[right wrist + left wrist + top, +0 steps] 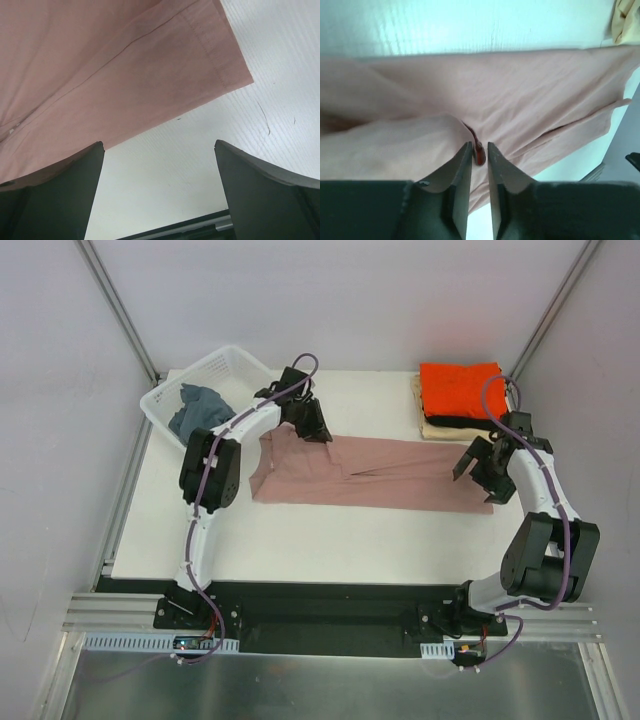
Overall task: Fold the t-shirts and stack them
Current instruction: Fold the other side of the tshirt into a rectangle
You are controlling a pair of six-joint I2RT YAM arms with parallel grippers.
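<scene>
The dusty-pink t-shirt [380,475] lies spread lengthwise across the middle of the table. My left gripper [318,430] is at its back edge, left of the middle; in the left wrist view the gripper [480,145] has its jaws nearly together on a raised fold of the shirt [520,90] with a red-brown collar edge. My right gripper [478,468] is open at the shirt's right end. In the right wrist view it [158,145] hangs over bare table just off the hem corner [100,60]. A folded stack at the back right holds the orange shirt [458,388] on the black one [465,423] on the cream one [432,429].
A white plastic basket [152,406] stands at the back left with a blue-grey cloth [200,408] in it. The cream cloth also shows at the top right of the left wrist view [626,20]. The table's front edge and a black rail lie near the arm bases.
</scene>
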